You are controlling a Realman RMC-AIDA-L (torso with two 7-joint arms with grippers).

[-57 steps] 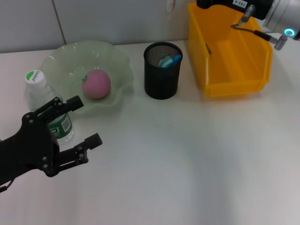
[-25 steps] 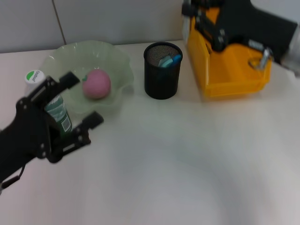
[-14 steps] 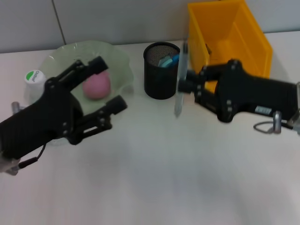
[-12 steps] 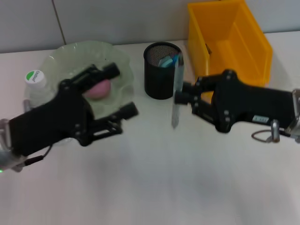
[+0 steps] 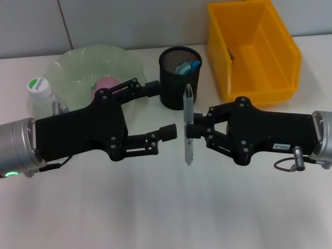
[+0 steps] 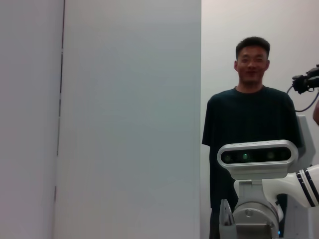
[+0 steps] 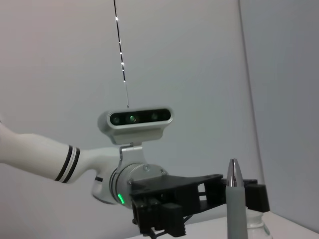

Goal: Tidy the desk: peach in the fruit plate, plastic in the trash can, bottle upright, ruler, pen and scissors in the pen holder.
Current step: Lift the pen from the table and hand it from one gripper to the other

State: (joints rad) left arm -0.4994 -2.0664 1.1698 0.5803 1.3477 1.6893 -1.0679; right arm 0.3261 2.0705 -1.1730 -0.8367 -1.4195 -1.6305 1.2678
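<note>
My right gripper (image 5: 192,126) is shut on a silver pen (image 5: 188,124), held upright above the table just in front of the black mesh pen holder (image 5: 179,78). The pen's tip (image 7: 233,199) also shows in the right wrist view. Facing it from the left is my left gripper (image 5: 163,108), open, with both fingers left of the pen and a small gap to it. The pink peach (image 5: 107,83) lies in the green fruit plate (image 5: 78,65), partly hidden by my left arm. The bottle (image 5: 41,96) stands upright at far left. Ruler, scissors and plastic are out of view.
The yellow trash can (image 5: 254,49) stands at the back right. Blue items (image 5: 187,66) stick out of the pen holder. In the left wrist view a person (image 6: 251,124) stands behind the robot.
Both arms swung to the table's middle. The right gripper came down from the trash can holding the pen. The left gripper moved right, away from the bottle, toward the pen.
</note>
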